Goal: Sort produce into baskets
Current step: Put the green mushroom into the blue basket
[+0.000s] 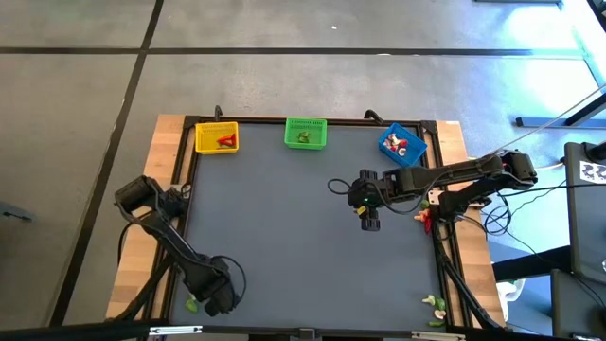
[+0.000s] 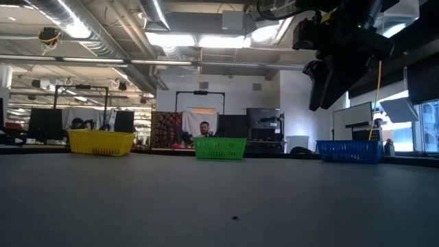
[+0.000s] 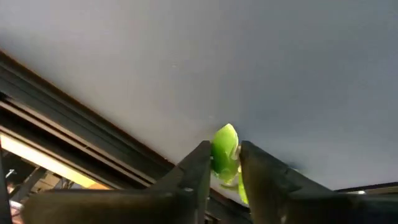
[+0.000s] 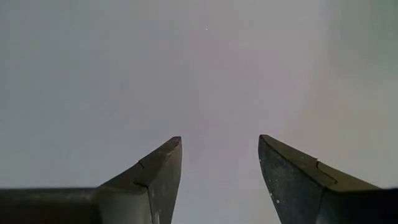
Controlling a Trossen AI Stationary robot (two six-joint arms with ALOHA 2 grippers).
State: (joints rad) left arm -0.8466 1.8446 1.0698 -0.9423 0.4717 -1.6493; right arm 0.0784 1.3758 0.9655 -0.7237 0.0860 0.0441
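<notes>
Green produce piece [image 3: 225, 154] shows between left gripper [image 3: 224, 163] fingers only in wrist view.

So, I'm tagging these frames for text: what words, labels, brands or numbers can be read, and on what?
None can be read.
Black-and-white patterned marker beside the table's right edge: a pattern, no legible characters.
Yellow basket, green basket, blue basket: no labels show.
Room behind, low view: any signs too small to read.
</notes>
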